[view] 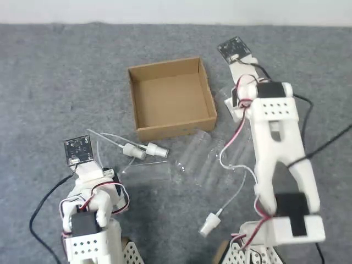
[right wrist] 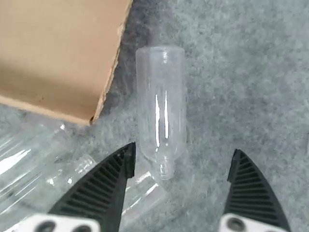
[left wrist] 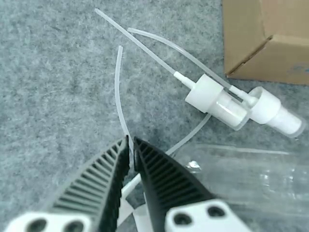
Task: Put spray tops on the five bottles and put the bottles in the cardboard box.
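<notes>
Judged step: first pick-up, since no visible bottle is capped. The left gripper (left wrist: 131, 140) is closed, with a dip tube (left wrist: 118, 87) at its tips and two spray tops (left wrist: 217, 101) just ahead. The right gripper (right wrist: 183, 149) is open and straddles a clear bottle (right wrist: 161, 106), neck nearest. Next it must lower and close on the body. The cardboard box (right wrist: 58, 48) beside it holds no bottle yet.

Grey felt-like table cover (view: 49, 82), pale strip along far edge (view: 165, 10)
</notes>
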